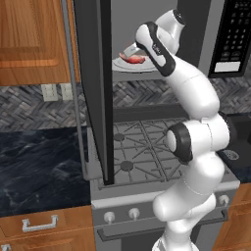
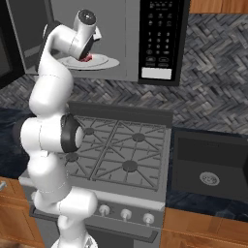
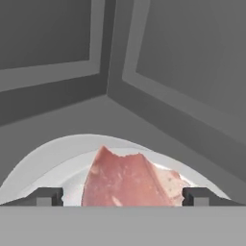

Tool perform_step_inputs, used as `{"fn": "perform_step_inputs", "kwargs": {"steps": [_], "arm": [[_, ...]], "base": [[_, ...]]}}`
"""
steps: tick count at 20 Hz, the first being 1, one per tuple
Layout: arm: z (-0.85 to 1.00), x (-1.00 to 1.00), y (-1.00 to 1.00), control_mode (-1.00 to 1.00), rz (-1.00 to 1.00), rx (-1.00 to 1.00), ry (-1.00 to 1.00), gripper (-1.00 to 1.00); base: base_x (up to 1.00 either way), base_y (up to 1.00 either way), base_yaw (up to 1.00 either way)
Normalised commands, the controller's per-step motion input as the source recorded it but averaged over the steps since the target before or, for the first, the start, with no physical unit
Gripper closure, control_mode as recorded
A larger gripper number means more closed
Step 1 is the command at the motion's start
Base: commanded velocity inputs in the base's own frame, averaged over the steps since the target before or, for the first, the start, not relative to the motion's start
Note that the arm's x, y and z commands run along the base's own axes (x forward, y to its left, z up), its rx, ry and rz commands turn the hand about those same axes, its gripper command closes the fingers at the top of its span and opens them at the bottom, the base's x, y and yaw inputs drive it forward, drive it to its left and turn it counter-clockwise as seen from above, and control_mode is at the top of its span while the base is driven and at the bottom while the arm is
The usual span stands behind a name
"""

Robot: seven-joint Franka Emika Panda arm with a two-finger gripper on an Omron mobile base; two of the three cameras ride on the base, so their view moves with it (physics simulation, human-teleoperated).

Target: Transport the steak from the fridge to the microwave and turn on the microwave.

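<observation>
In the left base view, the arm (image 1: 196,147) is rising from the lower right and reaching up into the microwave (image 1: 162,29) at the top centre of the frame. The steak (image 1: 136,60) is lying on a pale plate (image 1: 128,65) inside the cavity, just left of the wrist. The microwave door (image 1: 95,83) is hanging open, running down the middle of the frame, and the keypad (image 1: 235,34) is sitting at the upper right. A gas stove (image 1: 142,152) is lying below the microwave.

In the right base view, the arm is coming up along the left side, and the hand is covering most of the steak (image 2: 87,58) at the upper left. The plate (image 2: 104,62) is showing to the right of the hand. A sink (image 2: 208,164) is sitting at the right, beside the stove (image 2: 121,150).

In the hand view, the gripper (image 3: 124,196) is standing with its jaws spread wide, one tip at each side of the bottom edge. The steak (image 3: 127,180) is lying between them on the plate (image 3: 53,158), and neither tip is pressing on it.
</observation>
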Motion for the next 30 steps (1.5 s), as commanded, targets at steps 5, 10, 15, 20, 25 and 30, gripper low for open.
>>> {"fn": "perform_step_inputs", "kwargs": {"steps": [5,10,15,20,25,30], "arm": [[0.0,-0.48,0.0,-1.0,-0.1,0.03,-0.01,-1.0],[0.03,-0.48,0.0,-1.0,-0.14,0.03,-0.05,-1.0],[0.11,-0.48,-0.03,-1.0,-0.17,0.06,-0.03,-1.0],[0.18,-0.52,-0.09,-1.0,-0.13,0.13,0.0,-1.0],[0.21,-0.51,-0.08,-1.0,-0.08,0.17,0.03,-1.0],[0.12,-0.55,-0.02,-1.0,0.0,0.07,0.0,-1.0]], "base": [[0.0,0.0,0.0],[0.0,0.0,0.0],[0.0,0.0,0.0],[0.0,0.0,0.0],[0.0,0.0,0.0],[0.0,0.0,0.0]]}}
